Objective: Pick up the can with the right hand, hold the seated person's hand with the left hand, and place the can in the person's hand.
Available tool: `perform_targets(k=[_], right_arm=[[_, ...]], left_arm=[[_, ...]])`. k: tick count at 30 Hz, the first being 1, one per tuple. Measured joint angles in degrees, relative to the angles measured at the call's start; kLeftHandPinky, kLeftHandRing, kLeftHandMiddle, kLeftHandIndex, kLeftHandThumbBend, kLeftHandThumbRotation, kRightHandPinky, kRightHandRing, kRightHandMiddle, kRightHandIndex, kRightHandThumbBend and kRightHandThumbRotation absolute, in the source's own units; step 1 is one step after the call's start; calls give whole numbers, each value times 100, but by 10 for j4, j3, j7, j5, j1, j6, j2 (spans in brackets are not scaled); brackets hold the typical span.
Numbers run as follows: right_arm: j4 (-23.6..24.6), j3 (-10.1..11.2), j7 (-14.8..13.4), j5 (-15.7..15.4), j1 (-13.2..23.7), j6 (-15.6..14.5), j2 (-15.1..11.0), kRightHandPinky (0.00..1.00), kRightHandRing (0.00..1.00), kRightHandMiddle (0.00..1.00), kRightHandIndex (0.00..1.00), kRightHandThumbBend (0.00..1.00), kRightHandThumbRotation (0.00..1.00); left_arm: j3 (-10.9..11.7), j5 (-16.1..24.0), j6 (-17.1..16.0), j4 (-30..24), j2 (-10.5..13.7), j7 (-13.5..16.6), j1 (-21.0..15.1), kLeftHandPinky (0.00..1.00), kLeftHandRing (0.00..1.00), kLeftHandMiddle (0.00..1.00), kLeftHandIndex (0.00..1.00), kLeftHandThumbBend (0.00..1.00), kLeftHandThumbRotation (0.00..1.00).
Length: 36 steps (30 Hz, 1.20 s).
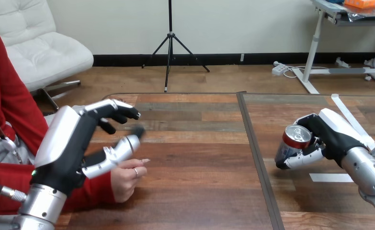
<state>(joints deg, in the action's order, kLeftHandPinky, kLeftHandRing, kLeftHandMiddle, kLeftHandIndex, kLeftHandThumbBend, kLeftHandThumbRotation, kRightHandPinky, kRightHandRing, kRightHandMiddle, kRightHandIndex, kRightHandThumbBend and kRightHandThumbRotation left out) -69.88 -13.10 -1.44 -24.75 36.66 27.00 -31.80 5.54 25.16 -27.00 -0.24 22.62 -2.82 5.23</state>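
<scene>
While the robot's right hand (331,139) grips the can (296,138) at the right side of the table (199,158), its left hand (75,148) hovers with loose, spread fingers just over the person's hand (128,178) at the left, clasping nothing. The pickup looks done or nearly so, though whether the can's base clears the table is unclear. Holding the person's hand and handing over the can are not yet done; can and person's hand are well apart. The can is red with a silver top, its top leaning rightward.
</scene>
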Motion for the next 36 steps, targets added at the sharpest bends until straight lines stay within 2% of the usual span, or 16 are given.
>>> perform_targets(k=[6,10,19,36], right_arm=[[1,2,1,1,0,0,0,34,38,43,44,79,0],[1,4,1,1,0,0,0,34,38,43,44,79,0],[2,5,1,1,0,0,0,34,37,42,44,79,0],[3,7,1,2,0,1,0,34,37,42,44,78,0]], left_arm=[[-4,44,22,-7,24,-22,2,74,82,83,79,99,47],[-9,58,33,-8,38,-37,4,78,84,84,80,100,44],[-28,72,58,-7,59,-68,4,82,86,86,82,100,44],[-64,96,98,-3,83,-101,2,83,87,88,86,100,43]])
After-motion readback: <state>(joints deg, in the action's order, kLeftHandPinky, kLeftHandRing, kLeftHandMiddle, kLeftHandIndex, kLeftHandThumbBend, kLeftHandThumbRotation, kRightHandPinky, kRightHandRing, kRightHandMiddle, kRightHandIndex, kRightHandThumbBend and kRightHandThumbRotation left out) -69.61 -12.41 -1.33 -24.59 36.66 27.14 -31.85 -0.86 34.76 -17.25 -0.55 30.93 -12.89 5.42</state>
